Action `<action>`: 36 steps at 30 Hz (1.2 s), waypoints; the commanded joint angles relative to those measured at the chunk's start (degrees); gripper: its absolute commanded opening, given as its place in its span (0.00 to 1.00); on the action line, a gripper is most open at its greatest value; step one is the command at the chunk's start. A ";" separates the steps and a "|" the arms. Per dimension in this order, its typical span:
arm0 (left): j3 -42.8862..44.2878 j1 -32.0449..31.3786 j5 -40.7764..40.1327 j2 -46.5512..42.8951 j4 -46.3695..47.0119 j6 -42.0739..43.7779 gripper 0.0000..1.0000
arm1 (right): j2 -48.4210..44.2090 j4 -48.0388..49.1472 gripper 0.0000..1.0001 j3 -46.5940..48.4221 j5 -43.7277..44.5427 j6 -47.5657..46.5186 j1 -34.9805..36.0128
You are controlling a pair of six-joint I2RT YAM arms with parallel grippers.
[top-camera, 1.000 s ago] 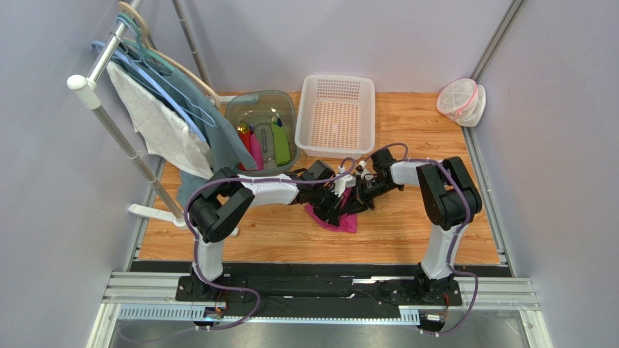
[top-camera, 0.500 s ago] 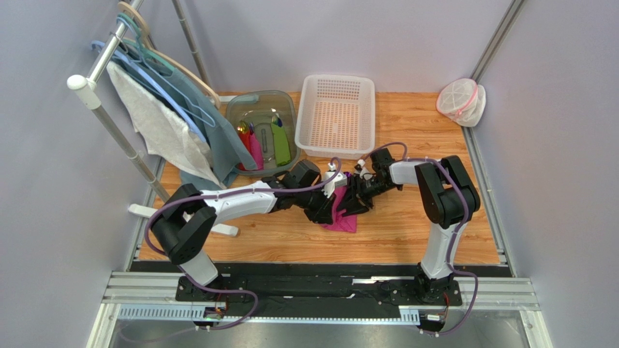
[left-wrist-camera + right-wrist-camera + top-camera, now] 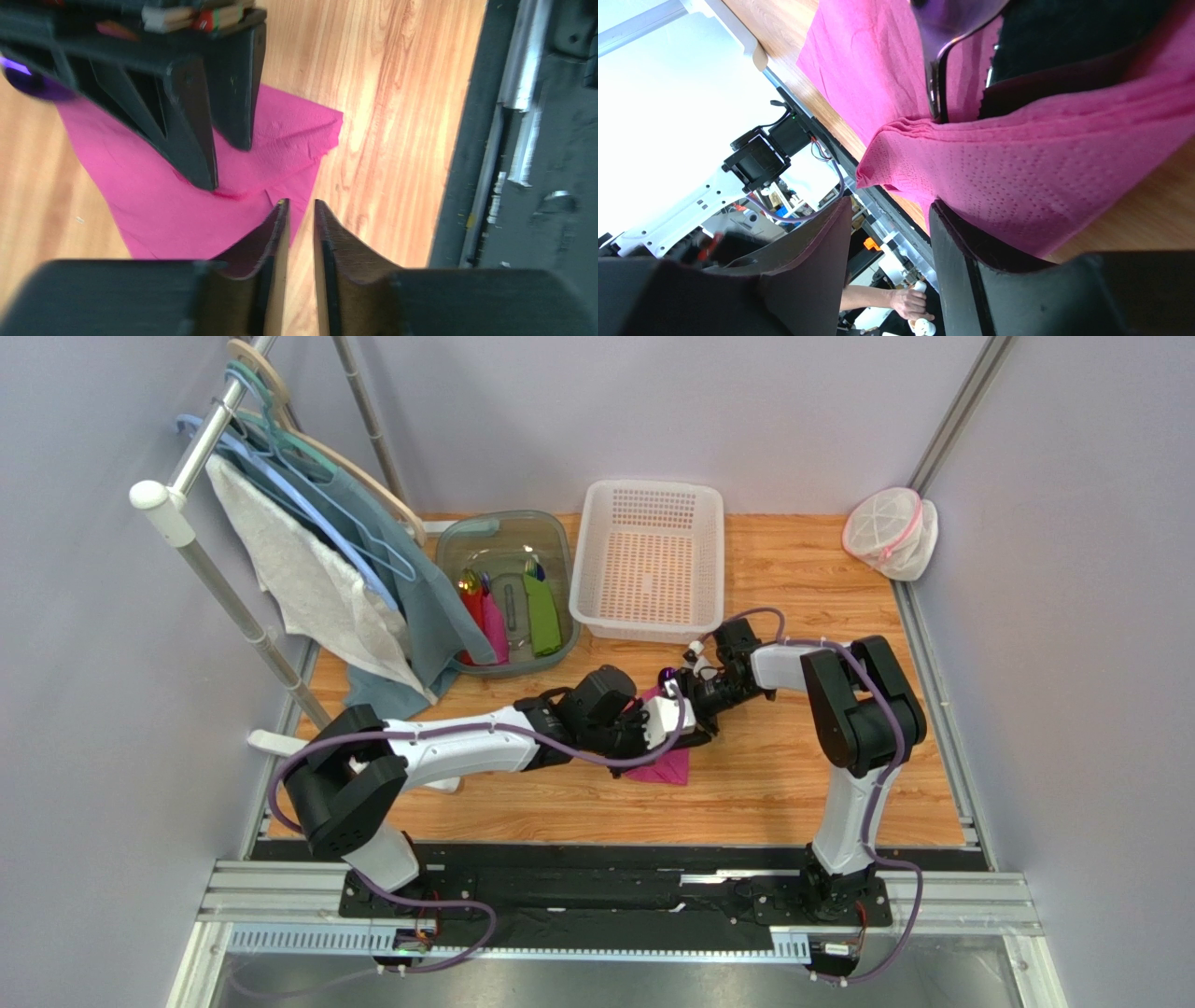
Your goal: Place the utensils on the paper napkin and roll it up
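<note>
The magenta paper napkin (image 3: 659, 767) lies partly folded on the wooden table, between both grippers. In the left wrist view the napkin (image 3: 161, 203) is creased. My left gripper (image 3: 300, 206) hovers over its near edge, fingers almost shut with a thin gap and nothing between them. My right gripper (image 3: 697, 697) is open, and its fingertips (image 3: 203, 171) press down on the napkin. In the right wrist view a fold of napkin (image 3: 1046, 161) stands behind one finger of the right gripper (image 3: 889, 203). The purple spoon (image 3: 952, 28) pokes out of the fold, and its bowl shows in the left wrist view (image 3: 31, 80). The black knife is hidden.
A white basket (image 3: 650, 486) stands behind the napkin. A grey-green tub (image 3: 463, 546) with green, pink and red items is to its left. A rack with hangers and cloths (image 3: 309, 574) fills the left side. A bagged bowl (image 3: 888, 532) sits at the back right. The black base rail (image 3: 484, 140) runs along the near edge.
My left arm has risen, lifting its gripper higher above the napkin with little sideways movement. The right gripper has barely moved.
</note>
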 commanded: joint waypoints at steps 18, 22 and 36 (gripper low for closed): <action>8.22 -6.61 -17.73 12.93 4.49 17.66 0.06 | 0.95 -0.46 0.33 1.74 1.03 0.70 0.21; 8.84 -6.70 -16.85 14.24 0.90 18.19 0.05 | 0.86 -0.72 0.31 1.92 0.94 0.70 0.21; 9.63 -6.70 -10.52 15.74 -6.05 18.63 0.03 | -1.51 -2.74 0.28 4.29 0.50 -0.27 0.12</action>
